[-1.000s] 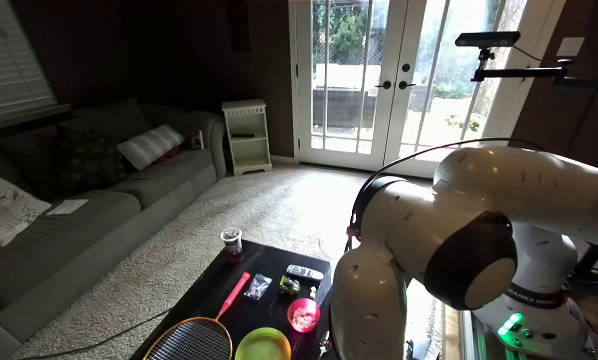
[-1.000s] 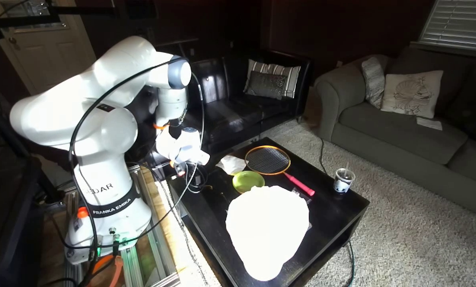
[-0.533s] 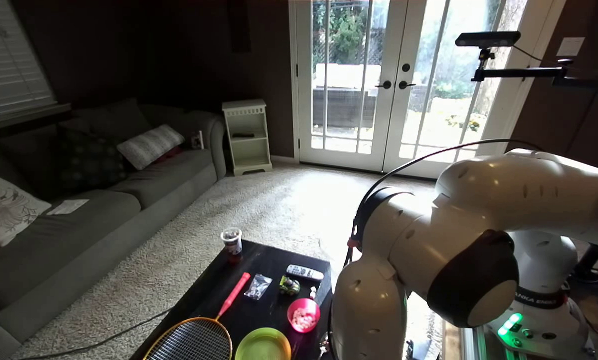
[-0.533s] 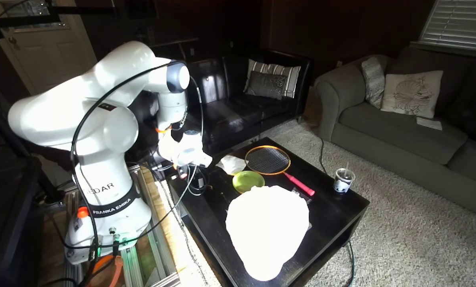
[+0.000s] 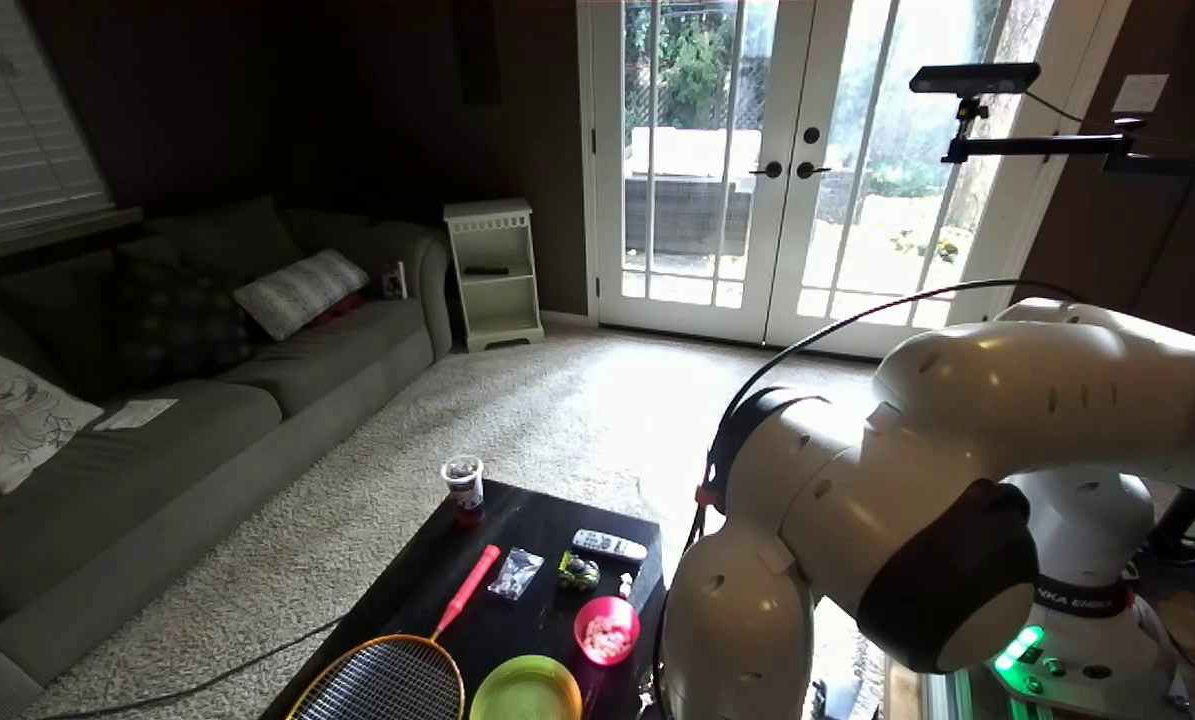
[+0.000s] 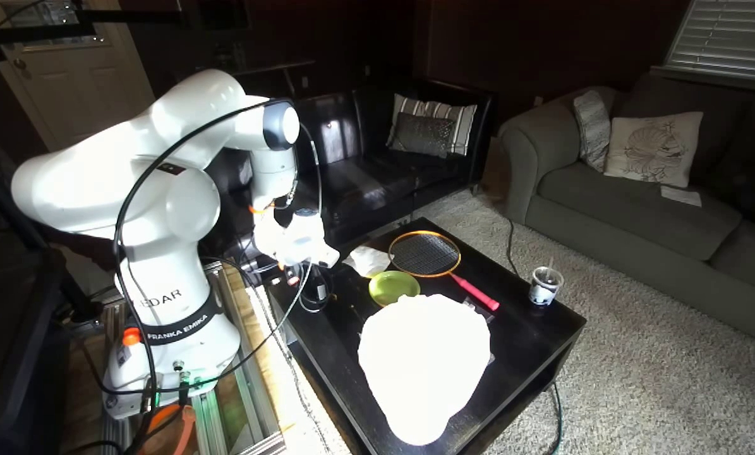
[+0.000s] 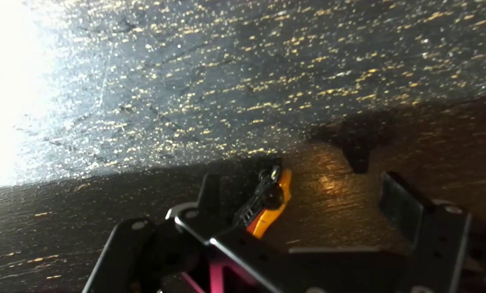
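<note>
Two flat fingers (image 7: 402, 209) of your tool (image 7: 301, 189) stand apart, a yellow-and-black wheeled toy (image 7: 273, 201) showing between them at the wrist view's lower centre, against grainy tabletop (image 7: 226, 81).

By the gripper (image 7: 300, 187), a toy (image 7: 270, 203) crowds one finger (image 7: 209, 195); free room lies toward the opposite one. Farther across, the plate (image 6: 393, 288) and racket (image 6: 425, 254) obstruct.

the toy car (image 7: 269, 203) looks like smooth plastic, the table (image 7: 226, 89) glossy, scuffed wood, the gripper (image 7: 299, 185) matt metal.
</note>
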